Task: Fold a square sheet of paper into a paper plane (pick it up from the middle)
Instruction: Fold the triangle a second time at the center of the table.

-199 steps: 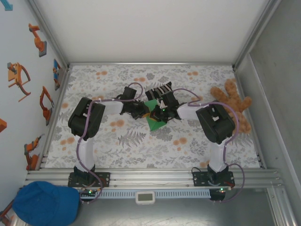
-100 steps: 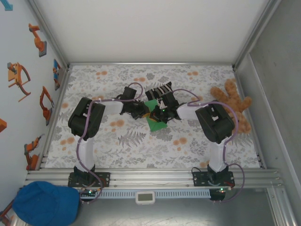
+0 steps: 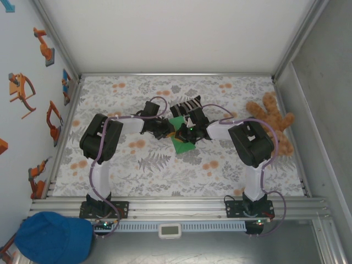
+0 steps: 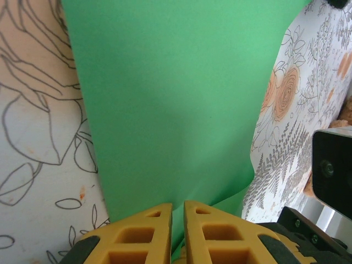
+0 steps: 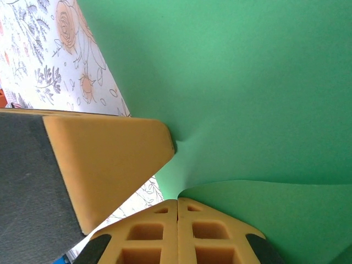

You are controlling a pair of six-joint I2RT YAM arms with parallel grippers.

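The square sheet of paper (image 3: 183,143), bright green, lies mid-table between the two arms, with one layer curling up. My left gripper (image 3: 169,131) is at its left edge; in the left wrist view the sheet (image 4: 176,99) runs down into the thin slit between the yellow fingertips (image 4: 151,217), so my left gripper (image 4: 177,208) is shut on it. My right gripper (image 3: 187,132) meets it from the right. Its fingertips (image 5: 201,214) are pressed together at the paper's (image 5: 247,82) curled edge, so my right gripper (image 5: 177,202) pinches the sheet. The left gripper's finger (image 5: 104,159) dents the sheet close by.
A black-and-white striped sock (image 3: 186,104) lies just behind the grippers. A brown teddy bear (image 3: 273,117) rests at the right edge of the flowered tablecloth (image 3: 126,165). A blue cap (image 3: 54,237) sits off the table, near left.
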